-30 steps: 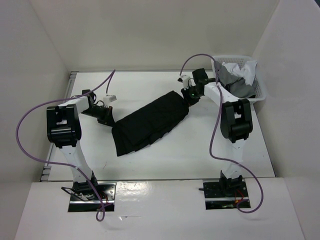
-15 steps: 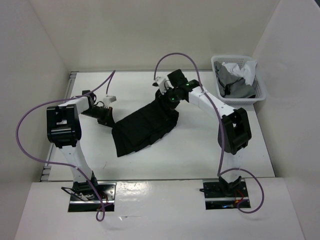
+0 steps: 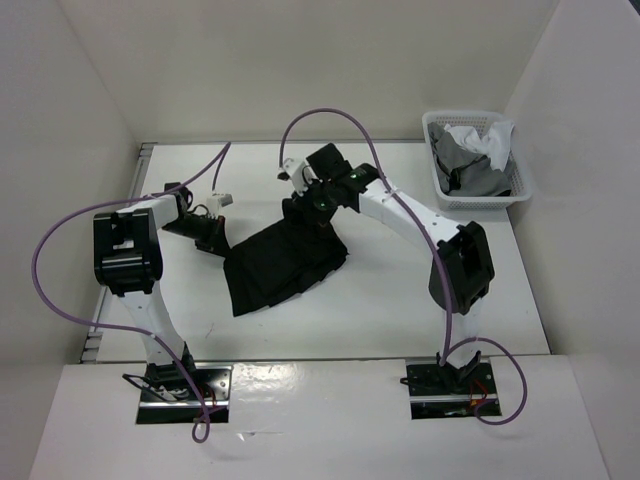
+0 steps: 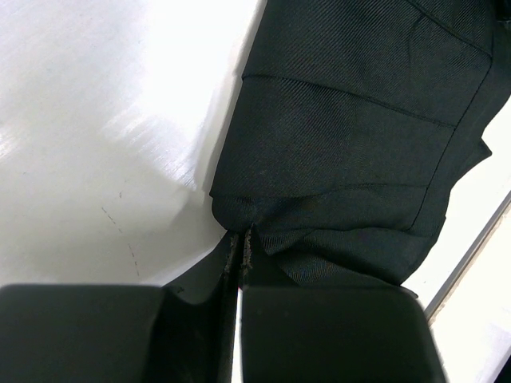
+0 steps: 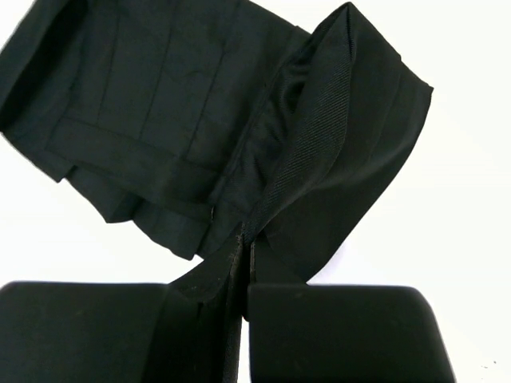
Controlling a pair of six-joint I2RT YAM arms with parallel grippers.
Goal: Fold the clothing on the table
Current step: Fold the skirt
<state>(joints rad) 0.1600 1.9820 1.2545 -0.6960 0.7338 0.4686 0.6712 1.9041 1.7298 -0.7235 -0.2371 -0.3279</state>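
On the table (image 3: 400, 290), near the middle of the overhead view, the clothing (image 3: 285, 268) is laid with its long axis running from about eight o'clock to two o'clock. Its stepped hem runs along the long five o'clock side. The two o'clock end is clamped in the right gripper (image 3: 303, 207) and held off the surface. The fabric is seen bent over on itself in the right wrist view. An edge of the fabric on the nine o'clock side is pinched in the closed left gripper (image 3: 214, 238), low against the table. The fold is judged to depend on the two o'clock end being carried along that axis toward eight o'clock, and the right arm is the nearer one for it.
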